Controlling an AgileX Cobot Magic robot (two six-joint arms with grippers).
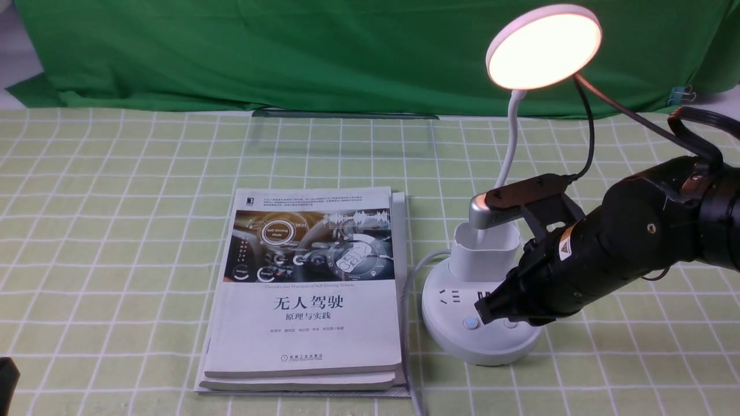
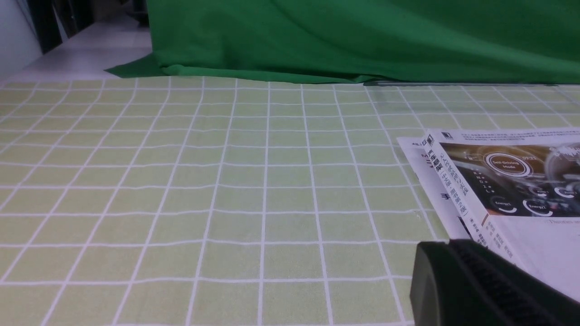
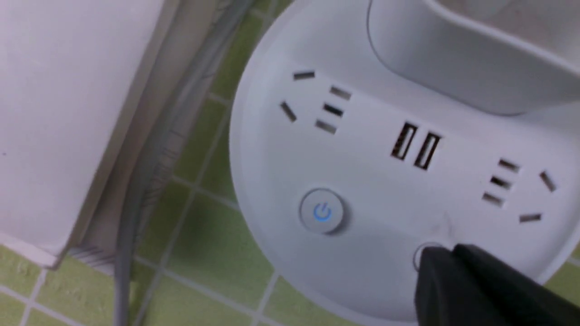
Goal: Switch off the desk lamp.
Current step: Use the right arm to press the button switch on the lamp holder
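The white desk lamp stands at the right of the table, its round disc head (image 1: 543,47) glowing warm. Its thin neck (image 1: 509,150) drops into a squarish cup (image 1: 483,254) on the round base (image 1: 462,341). The base carries sockets, a blue-lit power button (image 1: 471,323) (image 3: 321,212) and a second button (image 3: 423,253) mostly hidden under my fingertips. My right gripper (image 1: 491,309) (image 3: 442,262) is shut, its tip on that second button. My left gripper (image 2: 446,267) is shut and empty, well above the table by the books; a bit of it shows at the front view's bottom left corner (image 1: 7,381).
Two stacked books (image 1: 309,294) (image 2: 512,181) lie left of the lamp base. A grey cable (image 1: 411,323) runs between the books and the base toward the table's front edge. A green cloth (image 1: 289,52) hangs at the back. The checked tablecloth (image 1: 115,231) covers the table.
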